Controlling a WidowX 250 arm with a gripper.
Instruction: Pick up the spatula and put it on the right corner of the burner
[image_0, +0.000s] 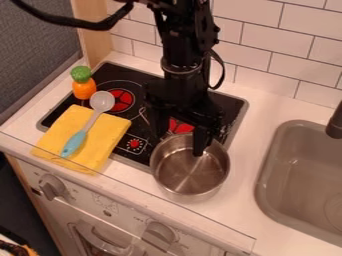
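The spatula (93, 119) has a rounded grey head and a light blue handle. It lies slantwise across a yellow cloth (107, 131), head toward the back and handle toward the front left. Right of it, my black gripper (180, 136) hangs over the front right of the black burner top (123, 72), its fingers spread apart. One finger is over the near side of the burner top, the other over a steel pot (186, 186). The arm hides much of the burner top's right half.
The pot stands at the burner top's front right edge, partly on the white counter (257, 119). An orange toy carrot with a green top (84, 89) is at the back left. A grey sink (294, 175) lies right, a tiled wall behind. A transparent ledge runs along the front.
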